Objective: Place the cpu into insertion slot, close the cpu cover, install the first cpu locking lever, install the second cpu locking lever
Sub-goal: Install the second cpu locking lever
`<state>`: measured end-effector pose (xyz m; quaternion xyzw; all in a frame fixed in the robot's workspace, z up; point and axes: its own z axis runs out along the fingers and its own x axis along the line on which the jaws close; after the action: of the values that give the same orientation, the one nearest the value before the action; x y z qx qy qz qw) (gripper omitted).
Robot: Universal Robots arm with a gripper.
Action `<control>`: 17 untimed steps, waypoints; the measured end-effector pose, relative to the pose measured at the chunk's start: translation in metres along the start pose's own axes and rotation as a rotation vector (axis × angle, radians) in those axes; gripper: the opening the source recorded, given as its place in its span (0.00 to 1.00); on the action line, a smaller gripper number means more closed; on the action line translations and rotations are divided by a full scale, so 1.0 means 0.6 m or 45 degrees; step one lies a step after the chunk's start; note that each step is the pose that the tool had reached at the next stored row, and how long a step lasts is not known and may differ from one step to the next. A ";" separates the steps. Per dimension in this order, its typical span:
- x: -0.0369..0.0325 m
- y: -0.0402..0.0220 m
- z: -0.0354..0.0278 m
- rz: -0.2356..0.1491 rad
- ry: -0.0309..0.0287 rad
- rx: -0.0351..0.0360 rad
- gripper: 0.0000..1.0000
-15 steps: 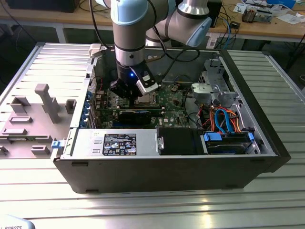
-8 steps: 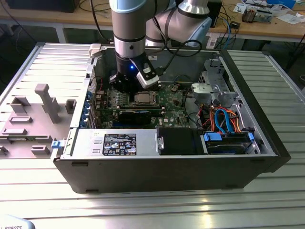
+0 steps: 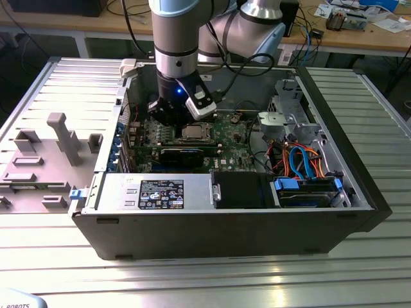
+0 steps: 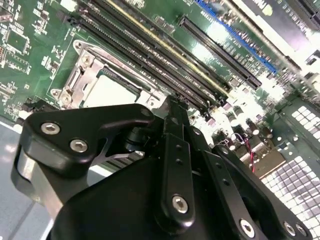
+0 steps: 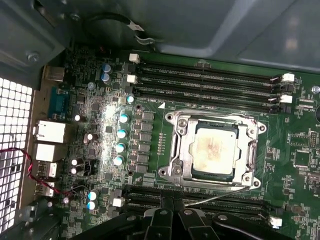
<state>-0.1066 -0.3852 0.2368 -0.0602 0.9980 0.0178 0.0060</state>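
Observation:
The cpu (image 5: 215, 150) lies flat in the insertion slot (image 5: 176, 172) on the green board, its silvery top stained. The cpu cover (image 5: 182, 145) is down, framing the chip. A thin silvery locking lever (image 5: 220, 196) runs slanted along the socket's side nearest my gripper (image 5: 174, 214), and its end lies close to the fingertips. The fingers are shut with nothing between them. In the second wrist view the gripper (image 4: 172, 107) hovers just beside the cpu (image 4: 107, 92). In the exterior view the gripper (image 3: 168, 115) is low inside the case, on the exterior view's left of the cpu (image 3: 194, 133).
Long black memory slots (image 5: 210, 82) flank the socket on two sides. Capacitors (image 5: 121, 132) and rear ports (image 5: 50, 132) stand beside it. The case wall (image 3: 212, 224), a power supply (image 3: 160, 192), a drive cage (image 3: 289, 119) and cables (image 3: 302, 163) hem in the board.

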 end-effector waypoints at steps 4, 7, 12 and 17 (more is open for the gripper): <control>0.001 -0.012 -0.001 0.000 -0.0022 -0.0208 0.11; 0.002 -0.021 -0.001 0.000 -0.0059 -0.0530 0.11; 0.003 -0.029 0.003 0.001 -0.0137 -0.1161 0.11; 0.004 -0.040 0.009 0.001 -0.0167 -0.1405 0.11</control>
<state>-0.1062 -0.4093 0.2304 -0.0598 0.9955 0.0732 0.0092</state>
